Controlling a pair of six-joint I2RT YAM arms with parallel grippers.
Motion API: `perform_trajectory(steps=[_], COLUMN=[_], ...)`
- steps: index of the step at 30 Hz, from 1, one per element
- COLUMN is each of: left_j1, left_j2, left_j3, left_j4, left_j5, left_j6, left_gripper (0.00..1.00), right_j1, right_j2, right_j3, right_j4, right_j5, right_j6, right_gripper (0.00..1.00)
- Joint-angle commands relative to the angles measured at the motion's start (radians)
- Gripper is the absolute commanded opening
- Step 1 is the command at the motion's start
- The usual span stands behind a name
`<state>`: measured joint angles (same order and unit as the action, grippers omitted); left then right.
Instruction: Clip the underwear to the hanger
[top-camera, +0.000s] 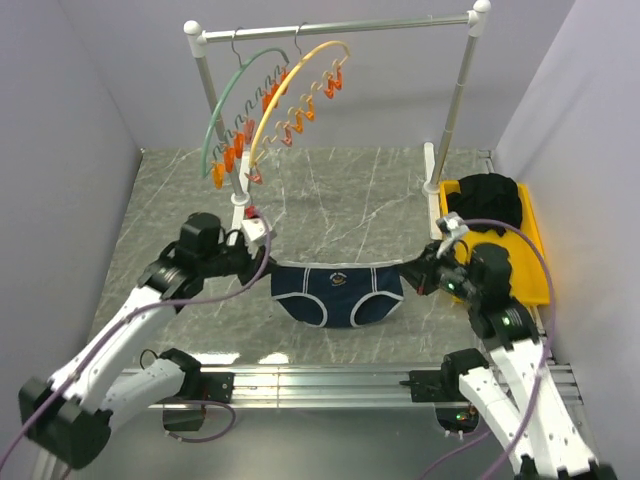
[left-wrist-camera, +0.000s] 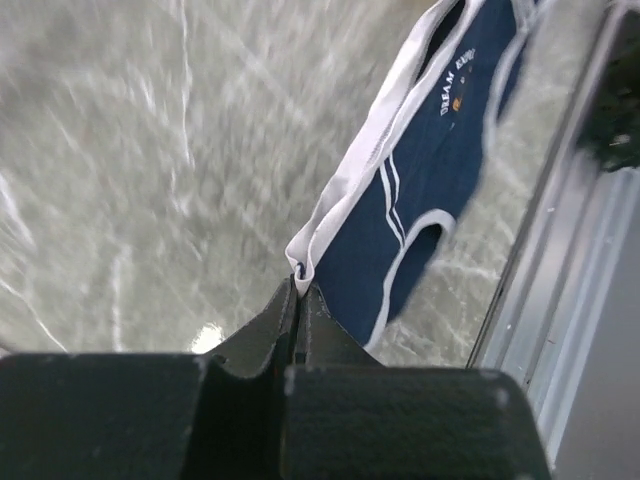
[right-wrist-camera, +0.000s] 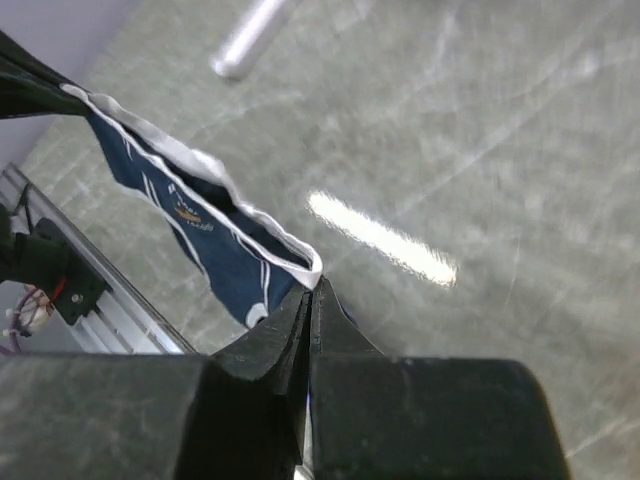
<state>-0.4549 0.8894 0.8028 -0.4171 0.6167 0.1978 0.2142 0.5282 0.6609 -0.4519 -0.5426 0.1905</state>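
Observation:
The navy underwear (top-camera: 338, 293) with white trim hangs stretched between both grippers above the table. My left gripper (top-camera: 268, 262) is shut on the left waistband corner; the left wrist view shows its jaws pinching the white trim (left-wrist-camera: 300, 262). My right gripper (top-camera: 410, 272) is shut on the right waistband corner, seen pinched in the right wrist view (right-wrist-camera: 312, 272). The yellow hanger (top-camera: 290, 82) with orange clips (top-camera: 297, 118) hangs by its hook from the rail at the back, well above and behind the underwear.
A green arc hanger (top-camera: 222, 110) hangs just left of the yellow one on the white rack rail (top-camera: 340, 27). A yellow tray (top-camera: 528, 262) with a black clothing pile (top-camera: 490, 202) sits at the right. Rack posts (top-camera: 450, 110) stand behind.

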Motion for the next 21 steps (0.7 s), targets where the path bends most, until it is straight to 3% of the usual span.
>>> perform_trajectory(steps=[1, 3, 6, 11, 16, 17, 20, 21], left_j1=[-0.033, -0.057, -0.065, -0.067, -0.067, -0.065, -0.067, -0.065], left_j2=[0.143, 0.224, 0.418, 0.555, 0.640, 0.640, 0.642, 0.626], left_j3=[0.038, 0.067, 0.123, 0.151, 0.136, 0.127, 0.102, 0.098], left_j4=[0.004, 0.037, 0.095, 0.214, 0.267, 0.277, 0.284, 0.278], left_j5=[-0.124, -0.210, -0.280, -0.380, -0.495, -0.500, -0.493, -0.477], left_j6=[-0.069, -0.092, -0.135, -0.140, -0.115, -0.109, -0.103, -0.098], left_gripper=[0.02, 0.09, 0.11, 0.10, 0.10, 0.10, 0.17, 0.25], right_j1=[0.005, 0.008, 0.010, 0.008, 0.011, 0.010, 0.013, 0.013], right_j2=[0.194, 0.373, 0.585, 0.801, 0.977, 0.990, 1.027, 1.020], right_j3=[-0.011, -0.012, 0.061, 0.140, 0.192, 0.200, 0.224, 0.221], right_j4=[-0.027, 0.045, 0.164, 0.335, 0.386, 0.389, 0.354, 0.351], right_j5=[0.070, 0.093, 0.139, 0.224, 0.205, 0.199, 0.172, 0.165], right_j6=[0.050, 0.053, 0.046, 0.040, 0.030, 0.033, 0.036, 0.040], right_gripper=[0.00, 0.00, 0.00, 0.00, 0.00, 0.03, 0.35, 0.41])
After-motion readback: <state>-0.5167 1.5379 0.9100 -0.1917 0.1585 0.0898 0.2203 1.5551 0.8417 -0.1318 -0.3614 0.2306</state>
